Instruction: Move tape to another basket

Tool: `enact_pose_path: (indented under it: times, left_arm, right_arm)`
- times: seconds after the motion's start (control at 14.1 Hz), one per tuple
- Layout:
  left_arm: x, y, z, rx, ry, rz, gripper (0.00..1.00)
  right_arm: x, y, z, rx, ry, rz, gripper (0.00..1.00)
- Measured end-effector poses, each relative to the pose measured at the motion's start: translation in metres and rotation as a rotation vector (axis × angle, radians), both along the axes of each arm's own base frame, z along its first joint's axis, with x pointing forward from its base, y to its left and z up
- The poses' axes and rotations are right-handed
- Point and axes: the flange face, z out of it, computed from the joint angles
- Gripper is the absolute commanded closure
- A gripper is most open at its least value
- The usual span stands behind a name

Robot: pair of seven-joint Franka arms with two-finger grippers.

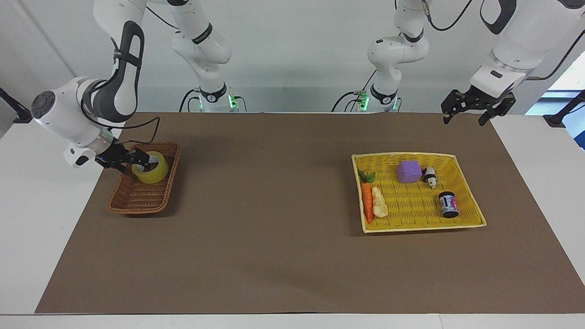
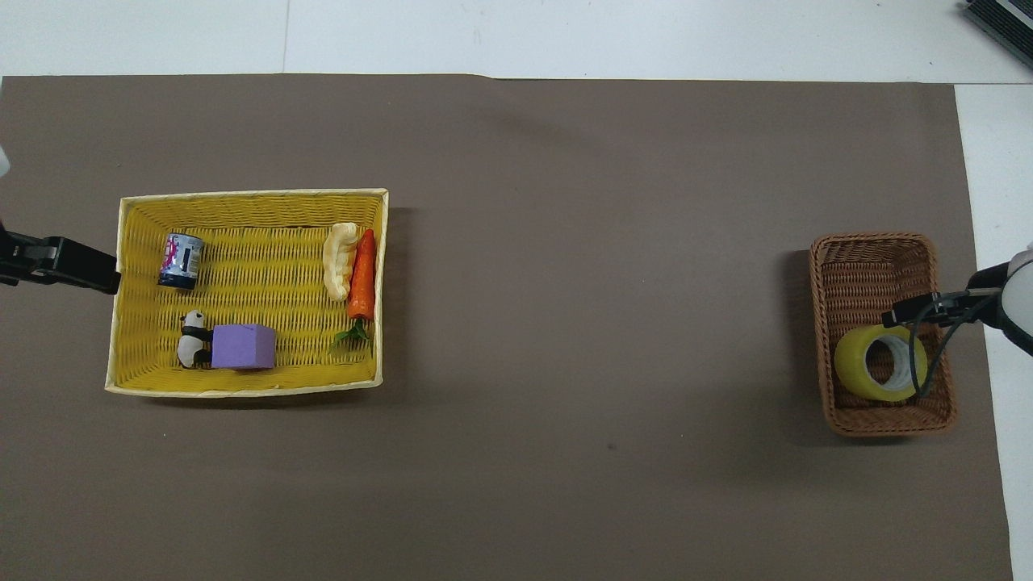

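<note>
The tape [image 2: 880,374] lies in the basket [image 2: 867,258], in the part of it nearest the robots, its open core facing upward and its yellow band resting against the woven wall at that end. The basket, narrow and dark brown, sits on the brown mat [image 1: 274,192] toward the right arm's end of the table. The right gripper [image 1: 147,159] reaches in over the basket's rim from the table's edge and sits just above the top of the roll; its fingers stand apart and are not clamped on the roll, though from the facing view it is hard to say whether a fingertip brushes the rim of the tape. In the overhead view the right gripper's tip [image 2: 894,315] shows over the middle of the basket, beside the roll, with a dark cable looping down across the tape. The left gripper [image 1: 466,116] waits in the air over the mat's edge at the left arm's end, jaws spread wide and holding nothing. Below and in front of it lies the yellow tray-basket [image 1: 470,214], well apart from the brown one, and in it rest a purple block [image 1: 408,172], a small panda figure [image 1: 430,176], a dark can [image 1: 448,204], a carrot [image 1: 366,201] and a pale corn-like piece [image 1: 379,202] beside the carrot
</note>
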Motion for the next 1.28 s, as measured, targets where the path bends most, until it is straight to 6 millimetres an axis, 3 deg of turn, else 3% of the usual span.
enact_pose_path:
  times: [0.21,0.36,0.57,0.71,0.85,1.14,1.28]
  left_arm:
    - [0.0,0.0,0.0,0.0,0.0,0.0,0.0]
    - [0.0,0.0,0.0,0.0,0.0,0.0,0.0]
    - [0.0,0.0,0.0,0.0,0.0,0.0,0.0]
    - [0.0,0.0,0.0,0.0,0.0,0.0,0.0]
    - [0.0,0.0,0.0,0.0,0.0,0.0,0.0]
    - [0.0,0.0,0.0,0.0,0.0,0.0,0.0]
    - [0.0,0.0,0.0,0.0,0.0,0.0,0.0]
  right_arm:
    - [0.022,0.028,0.048,-0.036,-0.056,0.002,0.0]
    - [0.03,0.066,0.08,-0.095,-0.073,-0.049,0.0]
    - [0.026,0.134,0.116,-0.139,-0.073,-0.146,0.0]
    - [0.016,0.158,0.14,-0.152,-0.079,-0.209,0.0]
    - [0.003,0.16,0.173,-0.153,-0.087,-0.249,0.0]
    - [-0.031,0.15,0.265,-0.151,-0.119,-0.281,0.0]
    - [-0.041,0.148,0.291,-0.152,-0.132,-0.287,0.0]
